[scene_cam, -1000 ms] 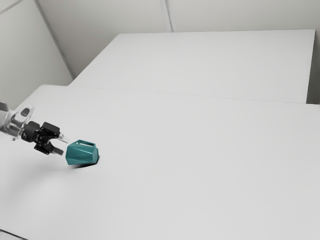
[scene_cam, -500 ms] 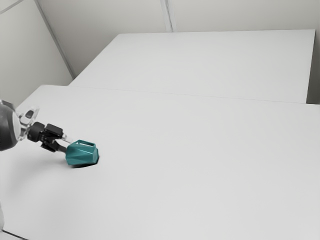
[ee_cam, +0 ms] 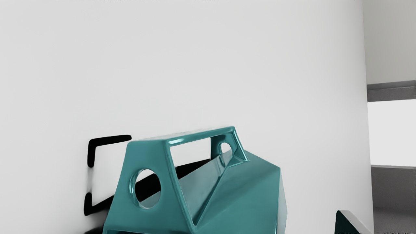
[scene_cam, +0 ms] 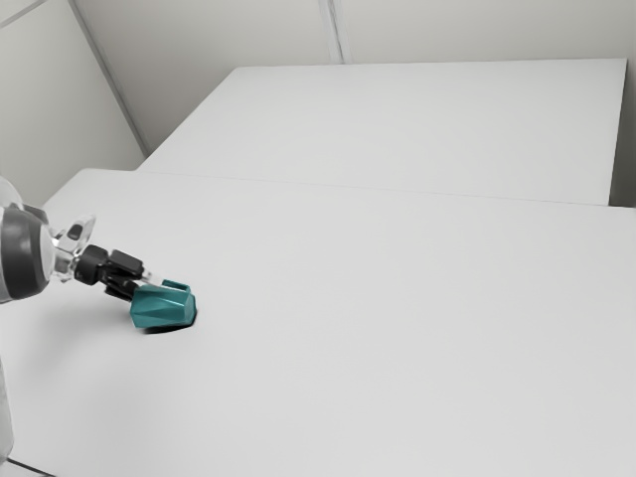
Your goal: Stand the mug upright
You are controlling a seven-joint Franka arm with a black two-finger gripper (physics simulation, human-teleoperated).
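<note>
The gripper (scene_cam: 142,284) is at the exterior view's left, with its fingertips at the end of the teal mug (scene_cam: 162,307) that faces the arm. The mug lies on its side on the white table, handle upward. In the wrist view the gripper (ee_cam: 217,226) is open, and one fingertip (ee_cam: 347,223) stands apart from the mug's side. The angular handle (ee_cam: 146,152) of the mug rises in front of the hand, with a round hole in its near part. Where the other fingertip stands relative to the mug cannot be made out.
The white table (scene_cam: 378,328) extends broadly around the mug, with another white surface (scene_cam: 417,124) behind it. Pale walls (scene_cam: 219,35) stand at the back. In the wrist view, a table edge runs beyond the visible fingertip.
My hand has moved toward the exterior view's right, from short of the mug to its near end, where the fingers now overlap it in view. The mug has stayed in place.
</note>
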